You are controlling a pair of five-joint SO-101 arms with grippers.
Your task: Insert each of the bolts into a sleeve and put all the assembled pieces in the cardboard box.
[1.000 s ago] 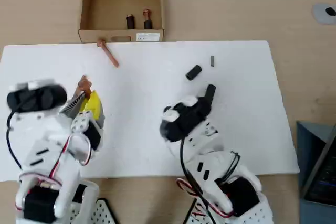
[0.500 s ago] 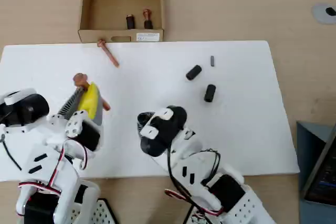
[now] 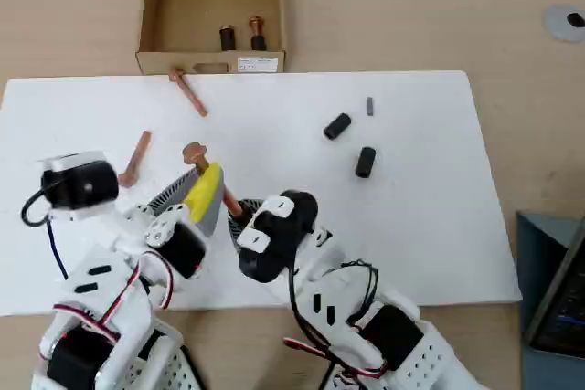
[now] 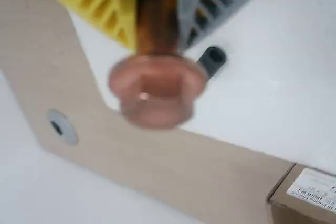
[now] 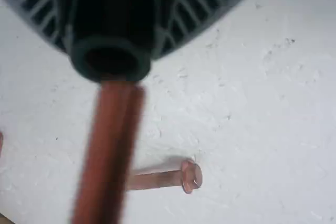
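Robotics lab bench or office workstation; which cannot be settled. Evidence: light wood desk (image 3: 512,34) with 1 round cable grommet (image 3: 565,22); white work board (image 3: 430,226); left arm (image 3: 137,312) and right arm (image 3: 356,303) on perforated base plates (image 3: 178,370); exposed servo wiring (image 3: 102,291).

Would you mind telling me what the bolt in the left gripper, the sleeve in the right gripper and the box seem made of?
The bolt looks like copper-coloured metal, smooth with a soft sheen on its flanged head; plating cannot be ruled out. The sleeve seems matte black plastic or rubber, with a moulded rim. The cardboard box is plain brown, matte board.
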